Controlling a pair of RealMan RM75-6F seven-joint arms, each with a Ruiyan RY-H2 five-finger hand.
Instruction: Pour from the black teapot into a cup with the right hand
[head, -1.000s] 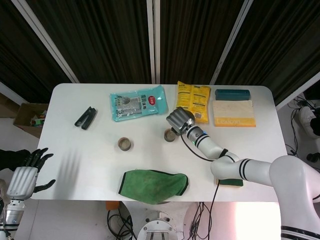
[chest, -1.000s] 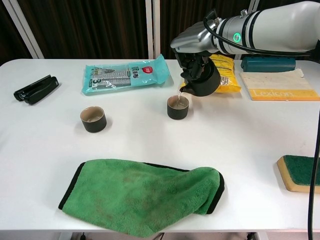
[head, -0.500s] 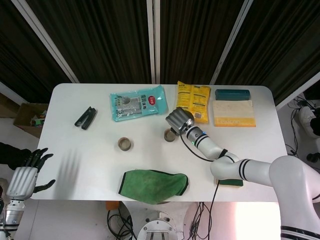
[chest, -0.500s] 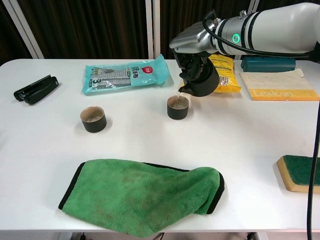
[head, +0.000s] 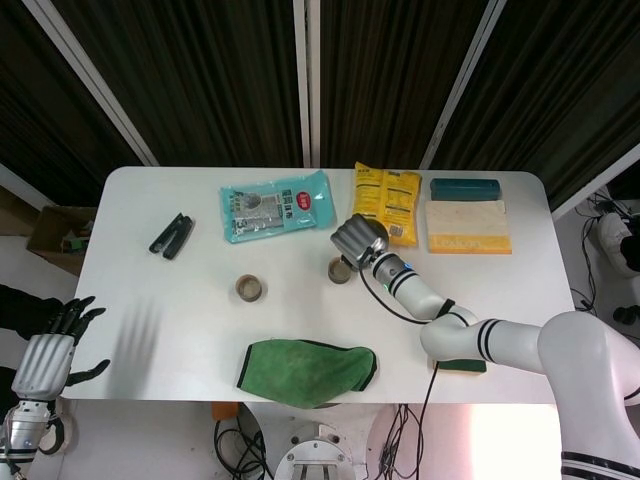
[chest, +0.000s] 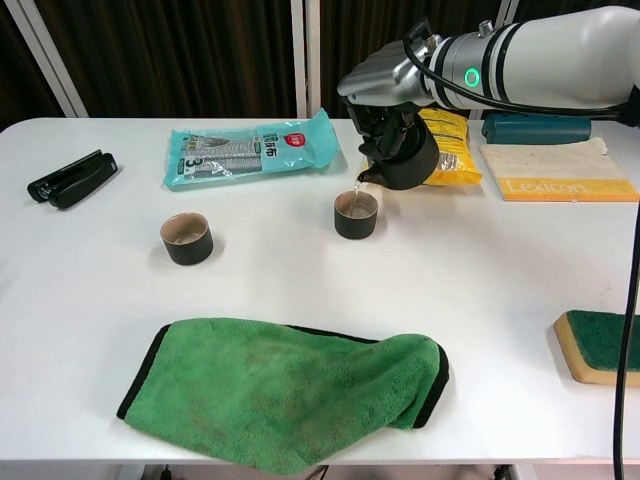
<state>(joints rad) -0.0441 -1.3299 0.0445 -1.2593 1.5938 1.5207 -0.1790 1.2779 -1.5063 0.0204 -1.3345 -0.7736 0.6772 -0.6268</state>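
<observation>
Above the cup (chest: 355, 214), right hand (chest: 385, 95) is holding the black teapot (chest: 403, 160) tilted.

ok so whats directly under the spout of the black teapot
A small dark round cup stands under the black teapot spout, a thin stream falling into it. The right hand covers the teapot's top; the cup's fill level cannot be judged.

Right hand (chest: 385, 100) gripping black teapot (chest: 404, 158), tilted spout-down, thin stream falling into cup (chest: 356, 214) near table's (chest: 300, 280) middle; second cup (chest: 186, 238) sitting well apart leftward.
</observation>
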